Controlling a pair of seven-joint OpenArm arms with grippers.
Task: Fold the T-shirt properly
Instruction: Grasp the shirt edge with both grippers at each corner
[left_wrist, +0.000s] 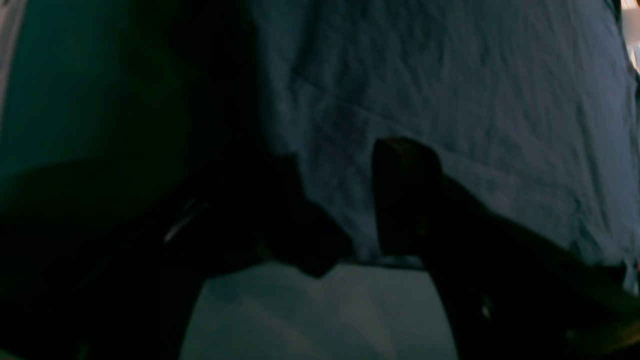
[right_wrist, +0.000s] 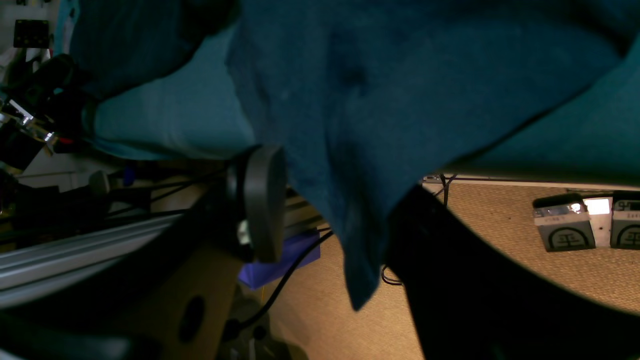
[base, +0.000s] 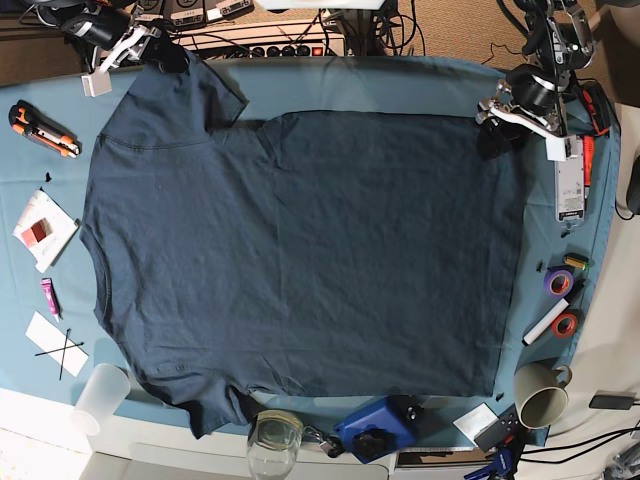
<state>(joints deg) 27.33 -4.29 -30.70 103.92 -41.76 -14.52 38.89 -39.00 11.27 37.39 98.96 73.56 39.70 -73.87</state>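
Observation:
The dark navy T-shirt (base: 300, 250) lies spread flat on the teal table cloth (base: 400, 85), neck towards the left. My right gripper (base: 150, 45) is at the far left sleeve. In the right wrist view its fingers (right_wrist: 265, 200) stand apart, and the sleeve of the T-shirt (right_wrist: 375, 100) hangs loosely between them over the table's edge. My left gripper (base: 500, 115) is at the far right hem corner. In the left wrist view it (left_wrist: 345, 180) is open just above the T-shirt (left_wrist: 450, 90), close to the hem, where the table cloth (left_wrist: 310, 310) begins.
A box cutter (base: 35, 130), cards (base: 40, 225) and a plastic cup (base: 100, 395) lie along the left. A glass (base: 272, 435), a blue device (base: 375, 425) and a mug stand at the front edge. Tape rolls (base: 558, 280) lie at the right.

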